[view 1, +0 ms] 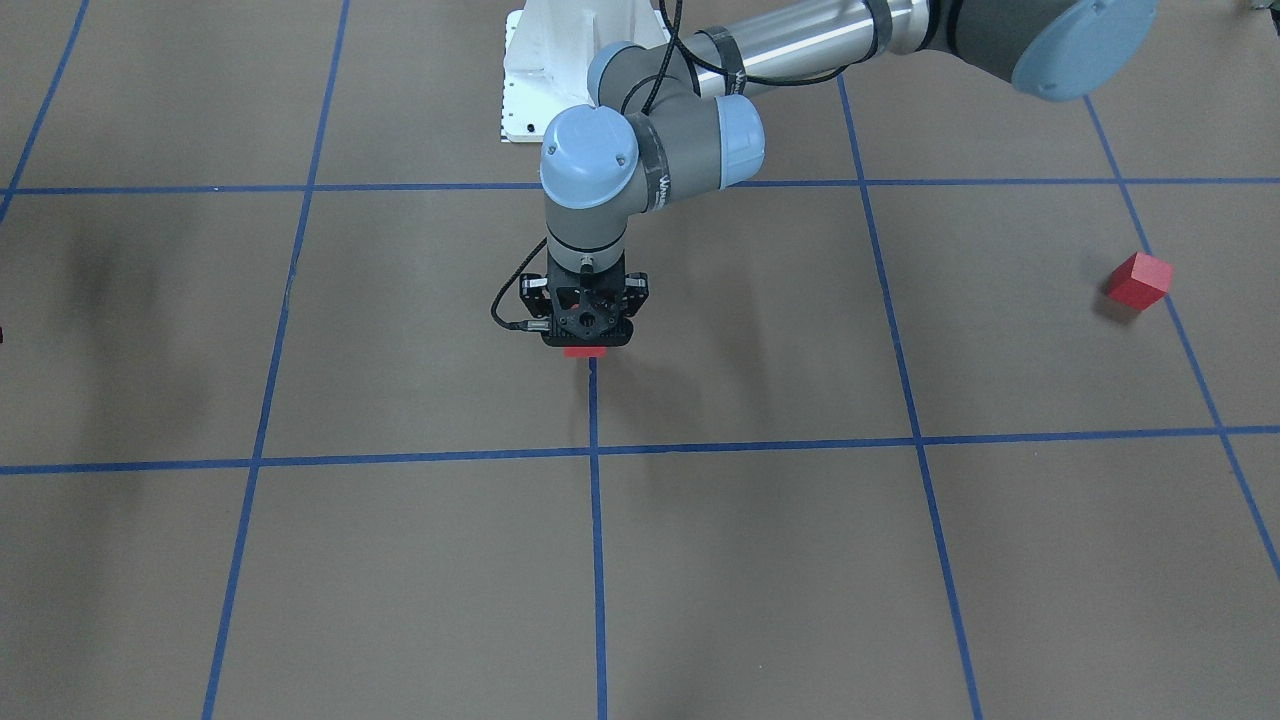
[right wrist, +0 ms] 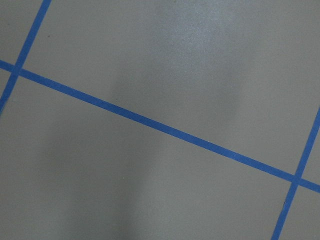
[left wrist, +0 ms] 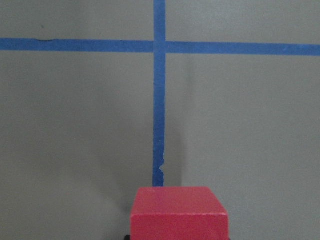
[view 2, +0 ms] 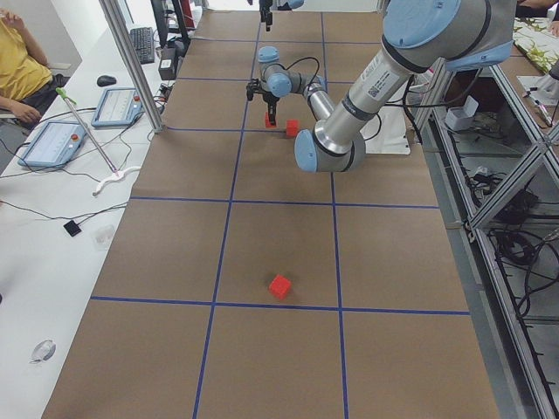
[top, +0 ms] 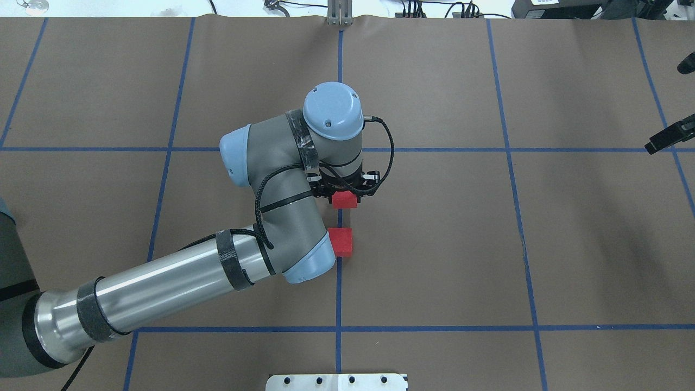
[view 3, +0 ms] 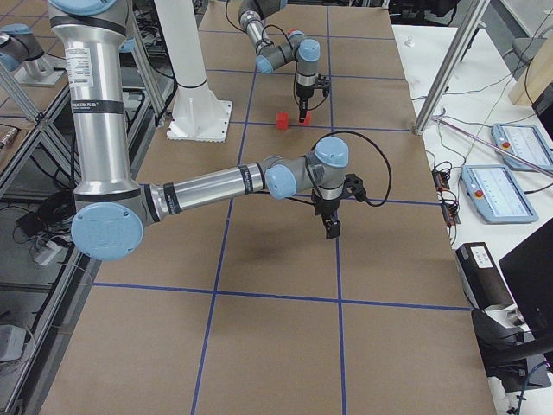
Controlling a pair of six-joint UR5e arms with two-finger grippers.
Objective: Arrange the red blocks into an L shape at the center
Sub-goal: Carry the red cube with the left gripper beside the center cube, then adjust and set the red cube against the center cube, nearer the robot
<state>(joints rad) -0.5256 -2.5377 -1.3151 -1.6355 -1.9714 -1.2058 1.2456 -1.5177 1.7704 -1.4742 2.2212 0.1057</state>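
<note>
**Q:** How does the red block [top: 344,200] handle, and where is it?

**A:** Judged light, rigid, matte and not fragile; best held on two opposite flat faces. The left gripper [top: 343,194] has its jaws closed on it at the centre of the table [top: 412,228].

**Q:** Orientation?

**A:** It is a cube, so no long axis; faces sit square to the blue line [left wrist: 159,100]. A second block [top: 342,241] lies just behind the jaws, a third block [view 1: 1138,280] well off to their left. Right gripper [view 3: 333,223]: opening cannot be told.

A person in a yellow top [view 2: 17,57] at the white side desk [view 2: 44,262], with keyboard [view 2: 142,44] and mouse [view 2: 106,80] nearby
</note>
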